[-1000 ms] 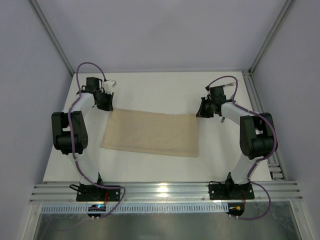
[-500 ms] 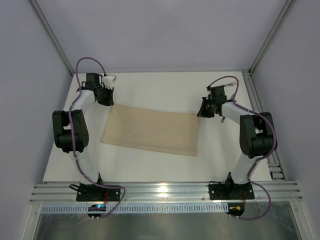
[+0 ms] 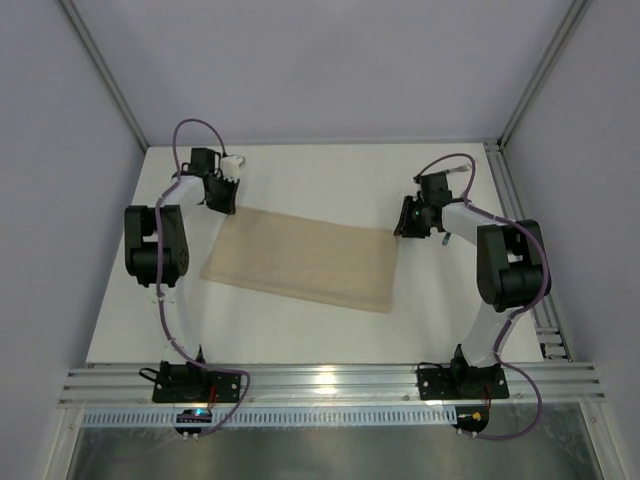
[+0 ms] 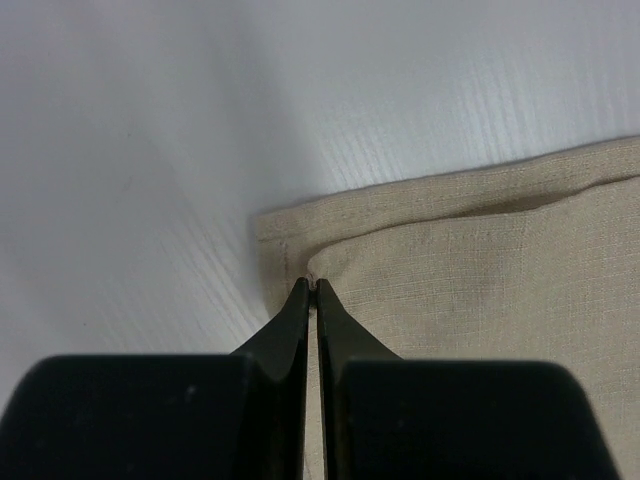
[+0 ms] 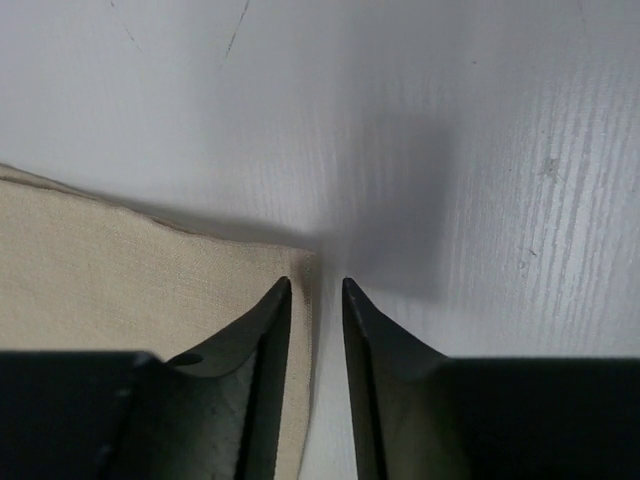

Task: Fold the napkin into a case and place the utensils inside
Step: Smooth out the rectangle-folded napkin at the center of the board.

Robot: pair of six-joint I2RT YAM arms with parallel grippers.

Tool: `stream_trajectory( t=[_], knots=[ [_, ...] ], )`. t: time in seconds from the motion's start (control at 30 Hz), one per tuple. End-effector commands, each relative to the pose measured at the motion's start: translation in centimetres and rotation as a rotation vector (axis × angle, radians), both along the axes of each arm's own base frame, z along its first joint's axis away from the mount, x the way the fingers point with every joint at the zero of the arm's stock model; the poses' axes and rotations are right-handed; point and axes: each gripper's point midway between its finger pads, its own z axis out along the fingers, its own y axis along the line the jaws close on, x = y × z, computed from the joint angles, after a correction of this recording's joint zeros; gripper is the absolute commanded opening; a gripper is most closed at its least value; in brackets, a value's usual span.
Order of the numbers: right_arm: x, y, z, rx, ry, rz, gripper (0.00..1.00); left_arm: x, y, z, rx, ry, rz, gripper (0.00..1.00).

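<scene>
Top external: napkin (image 3: 305, 262) looks limp; take it by corners.
Left gripper (image 4: 315, 287): clamped on napkin corner.
Right gripper (image 5: 316, 285): apart, astride napkin corner.

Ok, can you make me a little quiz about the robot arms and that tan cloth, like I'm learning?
1. True or false: a fork lies on the white table beside the folded beige-tan cloth napkin.
2. Which gripper shows a clear gap between its black fingers? A) left gripper B) right gripper
3. Fill in: both grippers sit at the napkin's far ____.
Key: 1 false, no fork is in view. 2 B; the left one is pinched shut at the cloth's edge. 3 corners.
</scene>
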Motion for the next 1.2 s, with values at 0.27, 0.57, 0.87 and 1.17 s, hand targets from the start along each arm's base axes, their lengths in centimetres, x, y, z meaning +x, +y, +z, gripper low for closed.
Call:
stream_trajectory(
  t=[0.27, 0.57, 0.87, 1.17],
  knots=[
    [4.3, 5.1, 8.4, -0.074, -0.209, 0.112, 0.42, 1.7, -1.2, 2.6, -0.026, -0.079, 0.003, 0.0],
    [8.3, 18.3, 9.2, 0.319, -0.177, 0.225, 0.27, 2.3, -0.9, 4.0, -0.022, -0.121, 0.035, 0.0],
    [10.9, 26.3, 7.1, 0.492, -0.096, 0.203, 0.14, 2.6, -1.2, 5.4, -0.042, -0.163, 0.042, 0.0],
    [10.9, 28.8, 2.0, 0.449, -0.011, 0.13, 0.1, 2.6, -1.6, 5.0, -0.058, -0.158, 0.028, 0.0]
  ],
)
